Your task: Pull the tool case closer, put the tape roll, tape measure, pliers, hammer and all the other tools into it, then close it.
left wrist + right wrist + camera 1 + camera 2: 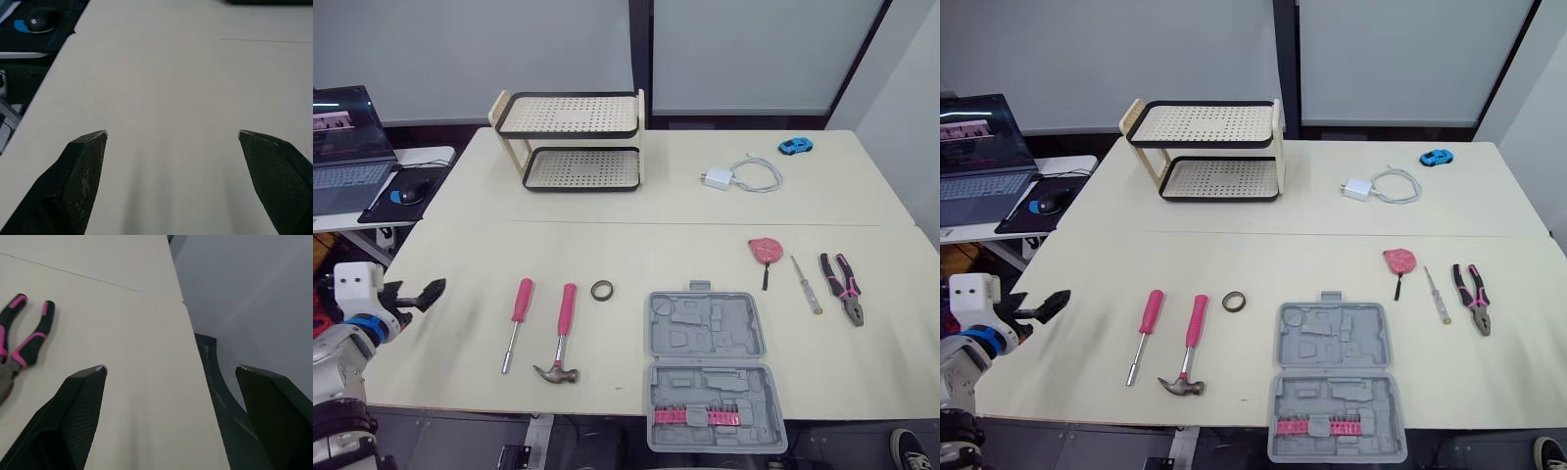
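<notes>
The grey tool case (710, 367) lies open at the table's front edge, with pink bits in its near half. To its left lie the tape roll (601, 290), the pink-handled hammer (562, 333) and a pink screwdriver (518, 323). To the right of it are the pink tape measure (765, 250), a thin screwdriver (806, 284) and the pliers (843, 286). My left gripper (421, 294) hovers open at the table's left edge, holding nothing. In the right wrist view my right gripper (171, 369) is open over the table's right edge, beside the pliers (19, 347).
A two-tier perforated rack (576, 142) stands at the back left. A white charger with cable (744, 176) and a blue toy car (795, 146) lie at the back right. A laptop (347, 147) and mouse (408, 195) sit on a side desk to the left.
</notes>
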